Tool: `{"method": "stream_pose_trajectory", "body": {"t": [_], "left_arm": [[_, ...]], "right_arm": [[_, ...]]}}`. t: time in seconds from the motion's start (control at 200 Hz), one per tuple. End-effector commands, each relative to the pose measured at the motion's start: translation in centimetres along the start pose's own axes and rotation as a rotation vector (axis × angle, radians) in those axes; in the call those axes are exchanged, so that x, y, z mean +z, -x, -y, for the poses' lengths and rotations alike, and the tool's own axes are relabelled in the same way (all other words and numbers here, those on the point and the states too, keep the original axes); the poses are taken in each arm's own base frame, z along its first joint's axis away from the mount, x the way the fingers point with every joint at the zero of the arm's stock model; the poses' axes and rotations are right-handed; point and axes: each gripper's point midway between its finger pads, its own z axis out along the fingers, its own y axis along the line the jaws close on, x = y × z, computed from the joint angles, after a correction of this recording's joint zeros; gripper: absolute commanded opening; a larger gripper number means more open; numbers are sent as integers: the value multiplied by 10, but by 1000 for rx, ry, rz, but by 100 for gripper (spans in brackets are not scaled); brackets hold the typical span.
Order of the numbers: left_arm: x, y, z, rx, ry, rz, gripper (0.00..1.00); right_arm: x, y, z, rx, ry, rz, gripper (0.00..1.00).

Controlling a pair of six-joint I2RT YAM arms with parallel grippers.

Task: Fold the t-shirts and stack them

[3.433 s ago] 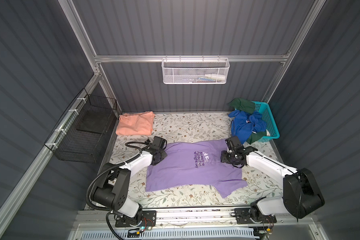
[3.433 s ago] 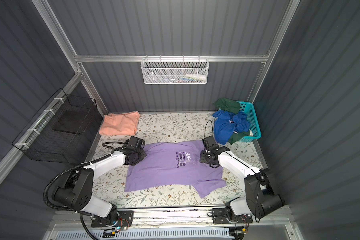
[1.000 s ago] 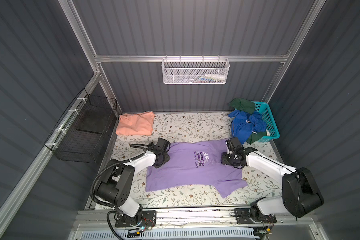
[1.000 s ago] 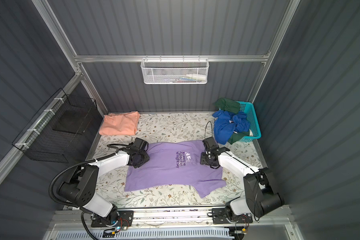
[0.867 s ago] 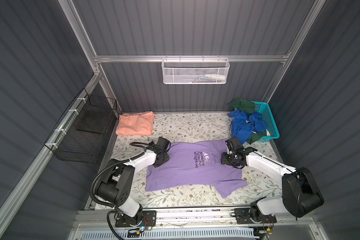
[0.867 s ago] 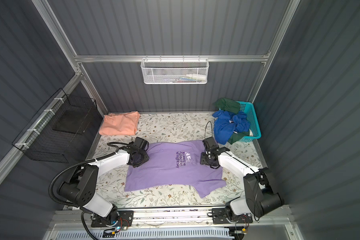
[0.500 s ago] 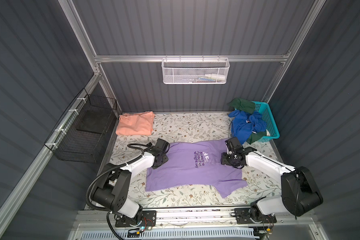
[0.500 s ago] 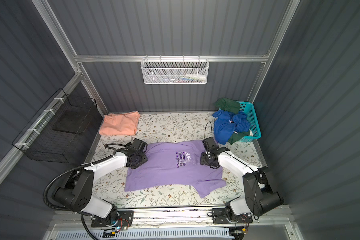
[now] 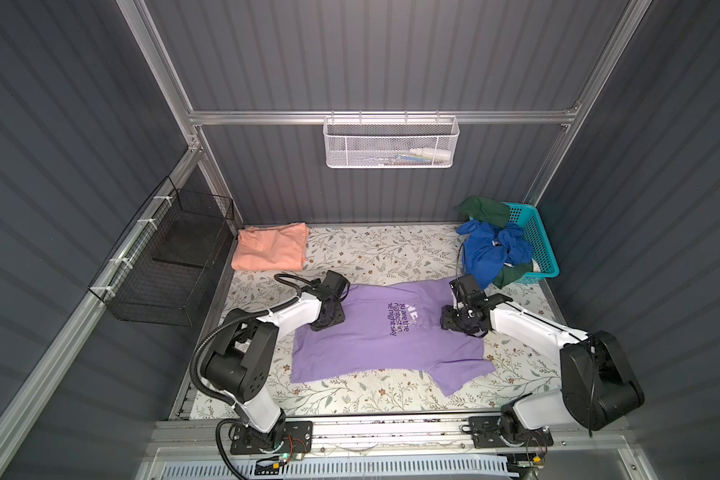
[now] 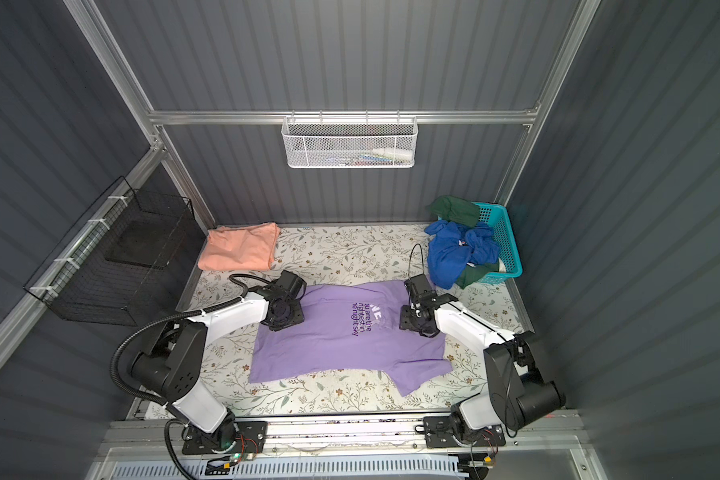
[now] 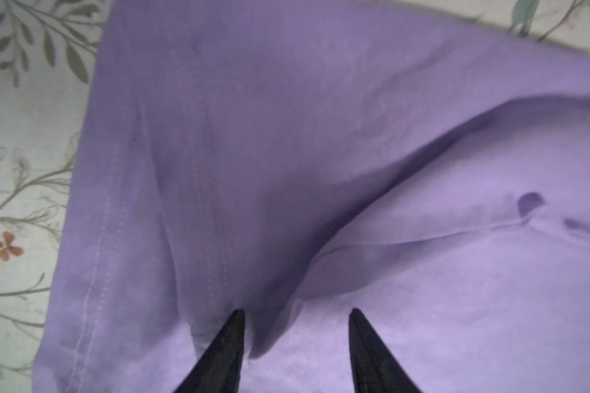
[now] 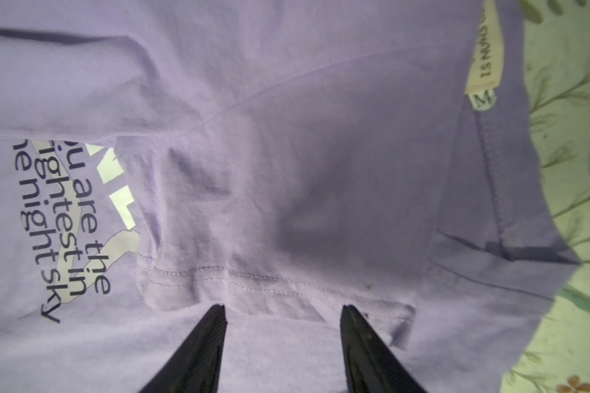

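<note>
The flowered table [image 9: 375, 249] carries the clothes. The purple shirt [image 9: 391, 345] lies spread across its middle, far sleeve turned in over the lettering and near sleeve flat on the table, so I'd judge it half-folded. The orange shirt [image 9: 271, 251] sits folded in the far left corner, likely as the base of the stack. The left gripper [image 11: 297, 311] rests on the shirt's left end and the right gripper [image 12: 281, 308] at the sleeve hem. Both have fingers apart, and whether either pinches cloth is hard to tell.

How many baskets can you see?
3. A white mesh basket hangs high at the back, a black wire basket hangs on the left, and a turquoise basket holding clothes sits at the far right of the table. None seem hidden.
</note>
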Motion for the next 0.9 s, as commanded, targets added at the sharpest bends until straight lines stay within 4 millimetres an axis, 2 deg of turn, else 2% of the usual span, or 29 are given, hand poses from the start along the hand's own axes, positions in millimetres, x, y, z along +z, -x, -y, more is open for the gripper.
{"method": "stream_pose_trajectory", "body": {"t": [0.0,0.27,0.395,0.585,0.775,0.89], "left_arm": [[5,-5,-15,67,105,-35,41],[-5,11,-29,81,205,28,19],[-8,21,-31,105,246,51,0],[-14,40,-31,130,303,103,0],[-22,62,-30,162,347,171,0],[-30,84,-29,203,405,237,0]], "right_arm": [[1,-4,4,-2,-9,-9,57],[1,-4,5,-5,-16,-9,57],[2,-1,8,-11,-39,-5,57],[0,5,9,-37,-64,-14,58],[10,1,9,-37,-77,-63,60],[13,1,7,-34,-66,-71,60]]}}
